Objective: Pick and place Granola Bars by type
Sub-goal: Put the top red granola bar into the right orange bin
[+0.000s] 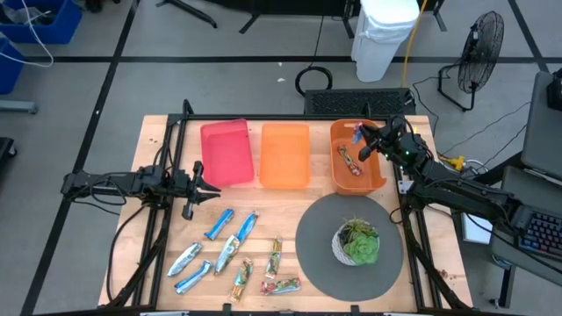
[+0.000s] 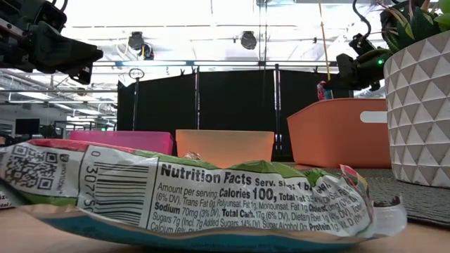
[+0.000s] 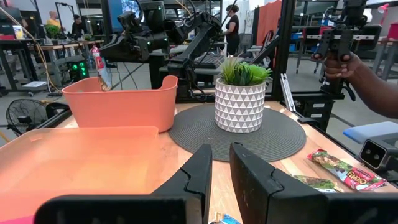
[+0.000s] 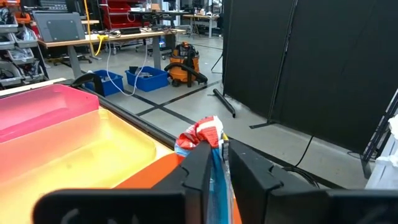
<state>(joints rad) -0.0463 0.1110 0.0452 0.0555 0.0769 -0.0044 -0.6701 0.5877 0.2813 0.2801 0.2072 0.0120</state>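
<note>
Lab floor w/ taped lines, black partitions behind; wood table (image 1: 158, 132) holds 3 bins in a row at the far edge: pink bin (image 1: 226, 154), light orange bin (image 1: 284, 155), dark orange bin (image 1: 356, 180). Bins = one per bar type, as I read it.

My right gripper (image 1: 365, 151) hangs over the dark orange bin, fingers nearly together w/ a red-blue wrapped granola bar (image 4: 202, 138) between them, pinched by one end so it hangs down for a clean drop. Looks gripped, can't tell if grip is loosening. One red-brown bar (image 1: 350, 161) already lies in that bin, so same type goes here, prob.

My left gripper (image 1: 195, 184) waits just in front of the pink bin, fingers a narrow gap apart, holding nothing.

Remaining bars (image 1: 233, 259) sit loose on the near-left table, blue and green-gold mixed, beside the grey mat (image 1: 312, 254) w/ potted plant (image 1: 356, 242).
</note>
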